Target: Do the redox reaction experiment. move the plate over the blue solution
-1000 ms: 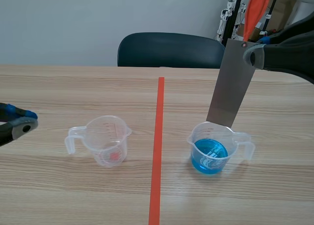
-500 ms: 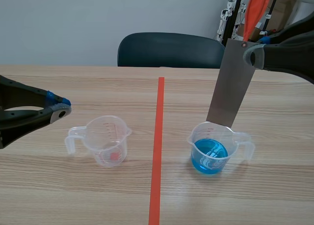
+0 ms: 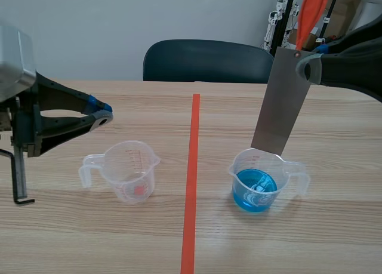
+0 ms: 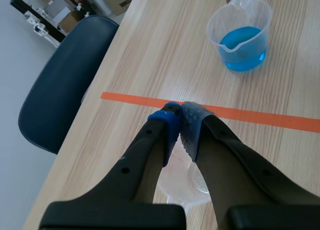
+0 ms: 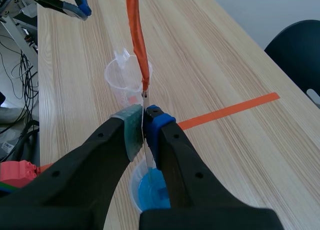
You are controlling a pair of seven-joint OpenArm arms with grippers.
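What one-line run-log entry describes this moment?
right gripper: shut on metal plate | metal plate: tilted, lower edge at rim of cup of blue solution | left gripper: shut, empty, near clear cup

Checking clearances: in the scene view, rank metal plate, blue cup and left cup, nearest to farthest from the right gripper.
1. metal plate, in the right gripper
2. blue cup, below the plate
3. left cup, across the tape line

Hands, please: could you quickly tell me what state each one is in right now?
Left hand: closed, holding nothing.
Right hand: closed on the plate.
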